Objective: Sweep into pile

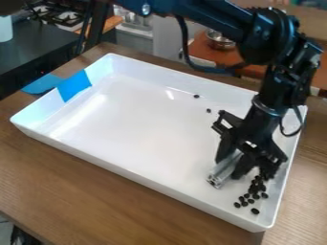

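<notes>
My gripper [230, 165] is low over the right part of a white tray [147, 124], shut on a silver metal bar [220, 176]. The bar lies at a slant, its near end close to the tray floor; whether it touches cannot be told. Just right of the bar, small black pieces [255, 190] lie loosely clustered near the tray's front right corner, some reaching up beside the gripper. Two stray black pieces, one [197, 96] toward the back wall and another [208, 110] nearer the gripper, lie apart from the cluster.
Raised walls surround the tray on a brown wooden table [83, 191]. Blue tape [74, 86] covers part of its left wall. Behind stand a metal bowl [220, 40] and a stove [69, 14].
</notes>
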You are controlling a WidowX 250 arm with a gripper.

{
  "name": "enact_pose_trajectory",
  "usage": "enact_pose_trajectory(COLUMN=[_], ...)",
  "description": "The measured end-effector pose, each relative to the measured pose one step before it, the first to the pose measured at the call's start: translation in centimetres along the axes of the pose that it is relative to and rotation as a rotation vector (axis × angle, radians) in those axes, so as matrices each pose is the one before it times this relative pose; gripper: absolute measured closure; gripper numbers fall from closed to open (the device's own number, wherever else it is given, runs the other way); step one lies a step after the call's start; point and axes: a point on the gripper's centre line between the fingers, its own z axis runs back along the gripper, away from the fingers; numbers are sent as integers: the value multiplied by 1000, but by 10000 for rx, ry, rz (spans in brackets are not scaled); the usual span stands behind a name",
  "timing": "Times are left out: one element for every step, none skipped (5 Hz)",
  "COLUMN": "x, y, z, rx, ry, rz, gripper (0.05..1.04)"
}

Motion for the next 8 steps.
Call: enact_pose_trajectory(x=[-41, -193, -213, 390, 581, 688, 148, 373], y=[-223, 1855, 6291, 4652, 2210, 2592, 833, 238], z=[36, 1281, 2333, 834, 264, -648, -3026, -1299], rx=[-71, -282, -369, -228, 247, 710, 837, 480], ry=[-6, -269, -567, -223, -295, -350, 424, 226], rz=[-39, 146, 1395, 943, 229, 372, -22, 199], gripper=[697, 697, 697, 697, 697, 697, 697, 697])
